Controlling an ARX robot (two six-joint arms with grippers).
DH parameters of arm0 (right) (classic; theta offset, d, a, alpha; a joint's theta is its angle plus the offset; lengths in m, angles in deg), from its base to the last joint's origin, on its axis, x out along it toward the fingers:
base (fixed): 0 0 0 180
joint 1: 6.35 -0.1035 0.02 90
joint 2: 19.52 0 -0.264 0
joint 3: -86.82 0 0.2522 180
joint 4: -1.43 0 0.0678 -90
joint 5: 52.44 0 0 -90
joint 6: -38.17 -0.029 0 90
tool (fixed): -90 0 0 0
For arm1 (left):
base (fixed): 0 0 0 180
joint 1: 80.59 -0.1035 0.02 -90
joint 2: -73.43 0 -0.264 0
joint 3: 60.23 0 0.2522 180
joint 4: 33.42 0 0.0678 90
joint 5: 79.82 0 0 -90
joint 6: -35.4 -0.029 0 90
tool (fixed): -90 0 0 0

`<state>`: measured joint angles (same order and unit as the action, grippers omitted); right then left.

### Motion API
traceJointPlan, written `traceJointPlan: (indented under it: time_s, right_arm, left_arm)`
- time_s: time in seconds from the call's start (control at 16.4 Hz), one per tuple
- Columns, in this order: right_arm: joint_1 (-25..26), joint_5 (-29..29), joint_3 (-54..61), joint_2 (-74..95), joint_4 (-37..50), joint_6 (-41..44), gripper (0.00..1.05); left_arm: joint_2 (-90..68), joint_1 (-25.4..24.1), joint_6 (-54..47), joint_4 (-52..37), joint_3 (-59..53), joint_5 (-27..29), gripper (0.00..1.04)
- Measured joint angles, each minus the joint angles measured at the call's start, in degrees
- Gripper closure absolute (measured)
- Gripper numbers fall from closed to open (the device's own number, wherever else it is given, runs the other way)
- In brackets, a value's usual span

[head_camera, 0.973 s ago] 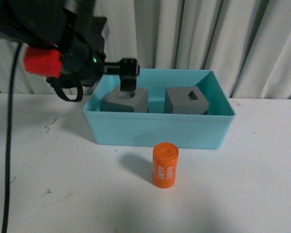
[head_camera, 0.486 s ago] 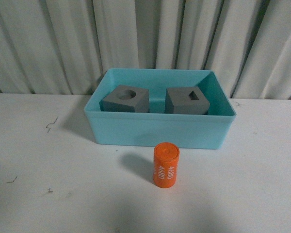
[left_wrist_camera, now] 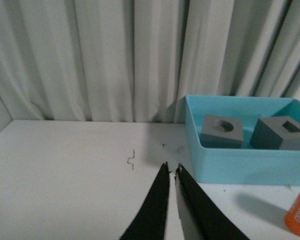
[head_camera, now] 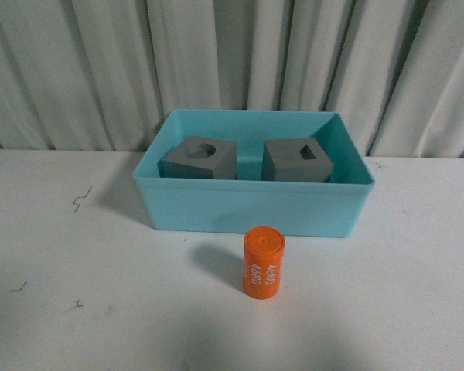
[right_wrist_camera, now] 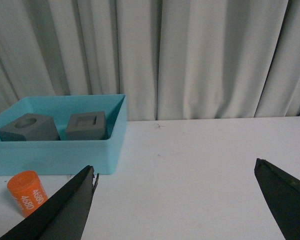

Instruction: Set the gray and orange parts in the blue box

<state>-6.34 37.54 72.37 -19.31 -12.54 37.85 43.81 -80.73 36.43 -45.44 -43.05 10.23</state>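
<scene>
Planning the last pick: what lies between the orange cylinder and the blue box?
Only bare white table separates the orange cylinder from the blue box, seen in front and right wrist views.

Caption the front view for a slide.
Gray round-hole cube and rectangular-hole cube in the blue box; orange cylinder upright on the table outside.

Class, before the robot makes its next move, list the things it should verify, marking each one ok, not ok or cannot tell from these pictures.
Gray parts in blue box: ok; round-hole cube and rectangular-hole cube sit inside.
Orange cylinder in box: not ok; it stands upright on the table before the box.
Right end effector ready to grasp: ok; open wide, empty.
Left end effector clear of the cylinder: ok; shut, empty.
</scene>
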Motion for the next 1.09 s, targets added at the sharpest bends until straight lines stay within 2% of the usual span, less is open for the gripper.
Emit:
traceJointPlan:
  time_s: [0.06, 0.18, 0.24, 0.55, 0.91, 0.97, 1.03, 1.09]
  right_arm:
    - [0.00, 0.00, 0.00, 0.00, 0.00, 0.00, 0.06]
    - [0.00, 0.00, 0.00, 0.00, 0.00, 0.00, 0.06]
    - [0.00, 0.00, 0.00, 0.00, 0.00, 0.00, 0.06]
    - [0.00, 0.00, 0.00, 0.00, 0.00, 0.00, 0.06]
    - [0.00, 0.00, 0.00, 0.00, 0.00, 0.00, 0.06]
    - [0.00, 0.00, 0.00, 0.00, 0.00, 0.00, 0.06]
    - [0.00, -0.02, 0.00, 0.00, -0.02, 0.00, 0.06]
    - [0.02, -0.02, 0.00, 0.00, 0.00, -0.02, 0.06]
  left_arm:
    - [1.46, 0.37, -0.02, 1.22, -0.55, -0.07, 1.03]
    - [4.83, 0.20, -0.15, 3.56, -1.07, -0.02, 1.03]
    - [5.64, 0.20, -0.17, 0.94, -2.58, -0.02, 1.03]
    - [13.42, 0.20, -0.17, 9.57, -2.86, -0.04, 1.03]
    - [19.69, 0.20, -0.17, 15.69, -2.86, -0.04, 1.03]
    - [21.81, 0.20, -0.17, 18.91, -2.73, 0.02, 1.03]
    - [27.74, 0.20, -0.17, 26.60, -2.82, -0.07, 1.03]
    - [29.22, 0.20, -0.20, 24.87, -2.69, -0.15, 1.03]
